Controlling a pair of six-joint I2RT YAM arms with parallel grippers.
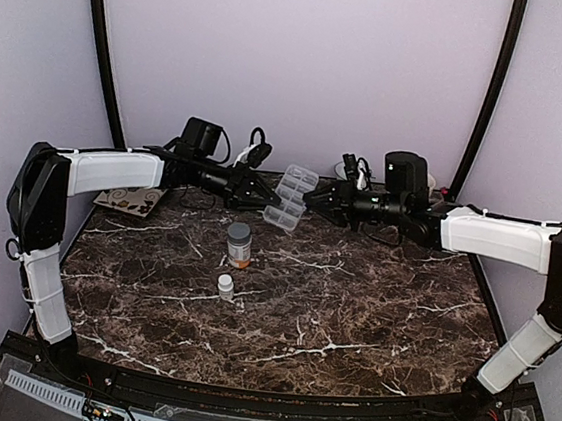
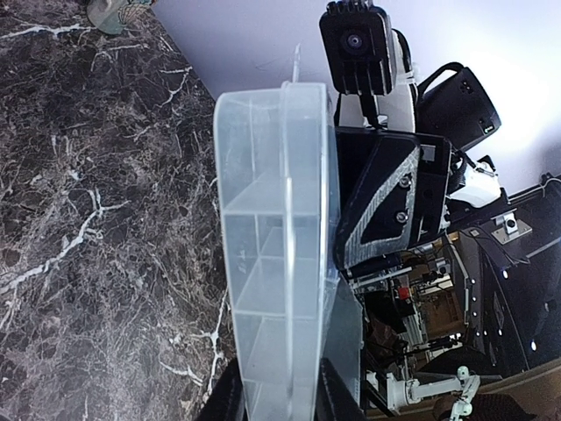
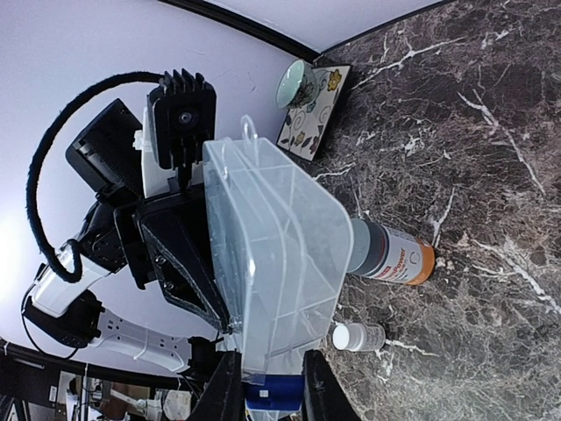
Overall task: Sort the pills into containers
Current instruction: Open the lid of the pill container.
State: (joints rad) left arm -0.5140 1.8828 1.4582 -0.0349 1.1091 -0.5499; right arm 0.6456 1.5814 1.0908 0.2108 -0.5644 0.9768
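Fingers (image 2: 226, 399) of the left gripper (image 1: 268, 200) and right gripper (image 1: 313, 212) are pinched on opposite ends of the organiser box (image 1: 290, 197), held aloft above the surface (image 1: 350, 318), seemingly so its compartments (image 2: 263, 254) can be opened; the amber bottle (image 1: 239, 243) and white bottle (image 1: 225, 285) are seen capped below.

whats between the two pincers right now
The clear box. The left pincer and the right pincer each grip it from opposite sides. The top view shows this best.
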